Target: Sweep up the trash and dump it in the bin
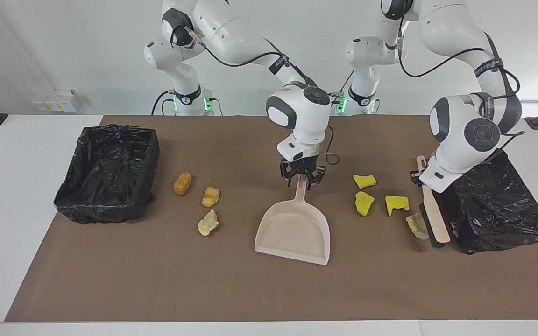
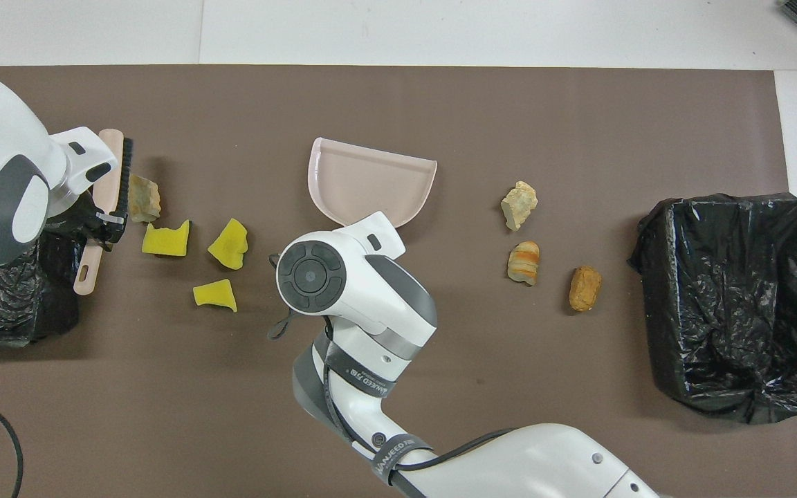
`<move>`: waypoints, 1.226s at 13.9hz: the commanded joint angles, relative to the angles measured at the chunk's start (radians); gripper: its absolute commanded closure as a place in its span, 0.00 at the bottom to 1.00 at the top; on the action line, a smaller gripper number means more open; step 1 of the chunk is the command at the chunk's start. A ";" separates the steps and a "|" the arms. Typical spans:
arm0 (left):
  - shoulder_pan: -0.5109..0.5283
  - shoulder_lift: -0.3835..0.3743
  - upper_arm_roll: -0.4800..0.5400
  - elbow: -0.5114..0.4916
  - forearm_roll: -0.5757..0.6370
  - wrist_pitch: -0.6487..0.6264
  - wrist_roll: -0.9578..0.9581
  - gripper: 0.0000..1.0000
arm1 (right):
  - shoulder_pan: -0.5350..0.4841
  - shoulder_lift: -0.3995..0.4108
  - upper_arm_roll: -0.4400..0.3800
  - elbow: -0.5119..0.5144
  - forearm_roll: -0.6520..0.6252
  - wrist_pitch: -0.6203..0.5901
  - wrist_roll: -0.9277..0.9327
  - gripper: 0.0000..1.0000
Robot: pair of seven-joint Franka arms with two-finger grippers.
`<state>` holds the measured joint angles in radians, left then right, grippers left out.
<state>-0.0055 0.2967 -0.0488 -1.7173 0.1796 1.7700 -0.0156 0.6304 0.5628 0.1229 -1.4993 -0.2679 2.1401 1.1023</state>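
Left end effector (image 1: 419, 179) pinches the brush (image 1: 432, 214) by its handle, bristles down against the tan chunk (image 1: 416, 225) beside the bin at the left arm's end (image 1: 498, 205). Right end effector (image 1: 301, 179) sits around the dustpan (image 1: 294, 228) handle; can't tell if it's clamped. Trash (image 1: 364, 203): four chunks near the brush, three near the other bin (image 1: 108, 165), all on the worktop mat. Probably light, squashy foam that rolls and bounces, so push gently, don't grab; hold the tools by their handles.

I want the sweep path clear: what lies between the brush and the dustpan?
Four trash chunks lie between brush and dustpan, seen in both views.
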 commanded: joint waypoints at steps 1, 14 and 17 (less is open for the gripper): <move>0.012 -0.002 -0.005 -0.021 0.041 0.026 0.040 1.00 | -0.014 -0.037 0.009 -0.030 0.015 -0.014 -0.028 1.00; -0.028 -0.123 -0.013 -0.260 -0.072 0.013 0.010 1.00 | -0.346 -0.244 0.011 -0.038 0.226 -0.284 -1.124 1.00; -0.129 -0.171 -0.014 -0.333 -0.106 0.020 -0.094 1.00 | -0.406 -0.258 0.011 -0.071 0.228 -0.295 -1.486 1.00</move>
<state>-0.0719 0.1843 -0.0725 -1.9704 0.0946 1.7910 -0.0562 0.2605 0.3390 0.1211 -1.5161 -0.0616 1.8440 -0.1948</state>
